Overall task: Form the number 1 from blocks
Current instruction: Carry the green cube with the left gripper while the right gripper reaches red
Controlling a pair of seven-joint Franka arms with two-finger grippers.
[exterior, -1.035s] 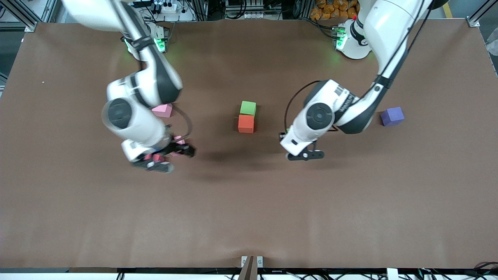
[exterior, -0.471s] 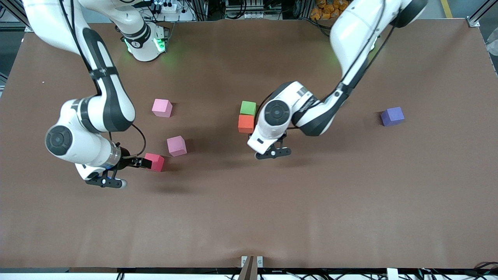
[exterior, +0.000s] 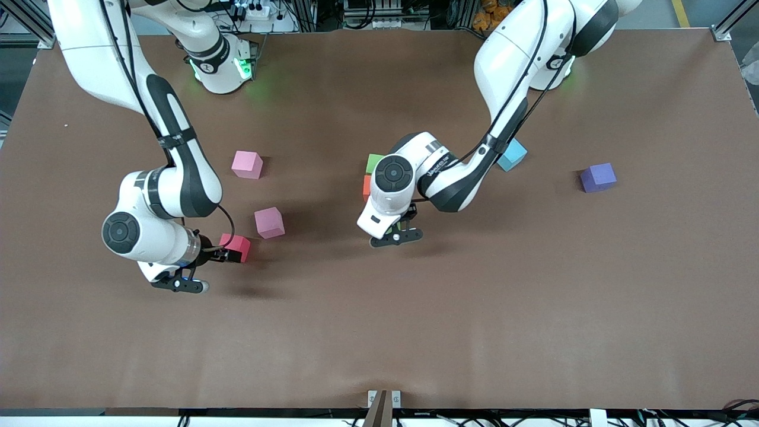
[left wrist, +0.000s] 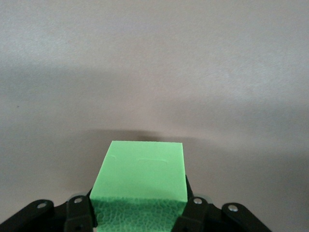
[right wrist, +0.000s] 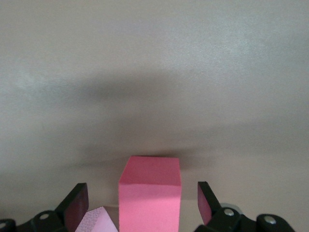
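My left gripper (exterior: 402, 229) hangs over bare table beside the orange block (exterior: 366, 186), shut on a green block (left wrist: 143, 175). In the left wrist view that block fills the space between the left gripper's (left wrist: 140, 213) fingers. The left arm hides part of the orange block and of the second green block (exterior: 373, 161) touching it. My right gripper (exterior: 227, 254) is low and open, its fingers on either side of the red block (exterior: 239, 243) with gaps. In the right wrist view the red block (right wrist: 149, 193) stands between the right gripper's (right wrist: 141, 203) fingers. The purple block (exterior: 598, 177) lies toward the left arm's end.
Two pink cubes lie near the red block: one (exterior: 269, 222) just beside it, also showing as the pink cube (right wrist: 99, 220) by a right finger, the other (exterior: 246, 164) farther from the front camera. A light blue cube (exterior: 512, 154) sits partly under the left arm.
The left arm has carried the green block toward the orange and green pair, uncovering the light blue cube. The right arm swung off the pink cubes and brought its open fingers to the red block.
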